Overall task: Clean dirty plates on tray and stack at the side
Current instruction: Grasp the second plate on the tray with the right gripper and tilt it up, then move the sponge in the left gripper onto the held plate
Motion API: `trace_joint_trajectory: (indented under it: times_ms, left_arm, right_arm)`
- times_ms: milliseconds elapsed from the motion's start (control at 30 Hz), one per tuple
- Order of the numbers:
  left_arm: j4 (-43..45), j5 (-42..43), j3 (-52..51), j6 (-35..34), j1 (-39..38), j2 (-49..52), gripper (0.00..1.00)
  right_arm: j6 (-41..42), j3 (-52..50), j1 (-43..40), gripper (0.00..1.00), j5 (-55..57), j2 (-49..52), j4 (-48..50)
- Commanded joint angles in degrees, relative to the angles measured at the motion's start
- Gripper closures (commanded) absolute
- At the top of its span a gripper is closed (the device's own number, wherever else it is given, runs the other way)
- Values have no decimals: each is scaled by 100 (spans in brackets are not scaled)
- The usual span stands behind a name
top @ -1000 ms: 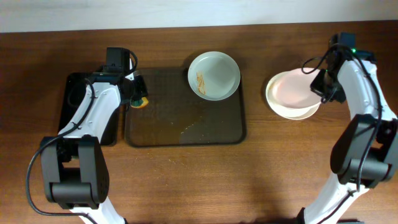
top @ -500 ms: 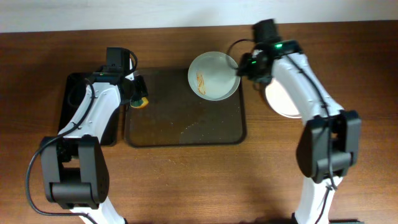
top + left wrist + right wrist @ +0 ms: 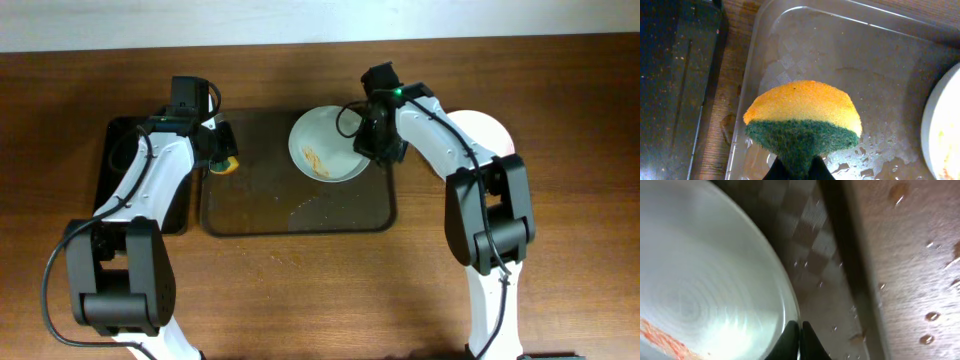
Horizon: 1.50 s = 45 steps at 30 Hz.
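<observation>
A dirty white plate (image 3: 322, 143) with orange smears lies at the back right of the dark brown tray (image 3: 300, 205). My right gripper (image 3: 376, 150) is shut on nothing and pushes against the plate's right rim; in the right wrist view the jaws (image 3: 799, 331) press against the rim of the plate (image 3: 705, 280) over the tray (image 3: 825, 245). My left gripper (image 3: 222, 158) hangs over the tray's back left corner, shut on a yellow and green sponge (image 3: 802, 115); its jaws (image 3: 797, 172) are mostly hidden under the sponge. The plate's edge also shows in the left wrist view (image 3: 942, 135).
A black bin (image 3: 125, 170) stands left of the tray and also shows in the left wrist view (image 3: 675, 75). A stack of white plates (image 3: 492, 133) sits on the table right of the tray, partly hidden by my right arm. Crumbs and water drops lie on the tray floor (image 3: 865, 75).
My right arm swung left from the plate stack to the tray and pushed against the dirty plate's rim. The plate shifted a little to the left and forward. The left arm stayed still.
</observation>
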Motion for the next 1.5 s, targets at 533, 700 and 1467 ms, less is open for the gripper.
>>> trace_joint_trajectory:
  times_ms: [533,700,1467]
  left_arm:
    - [-9,61,35,-52,13,-109,99]
    - [-9,61,35,-52,15,-109,99]
    - [-7,63,35,-52,13,-109,99]
  right_arm:
    - [-4321,997,120,43,-861,651,-203]
    - [-3947,997,109,96,-863,713,-210]
    - [-981,942,837,84,-542,933,195]
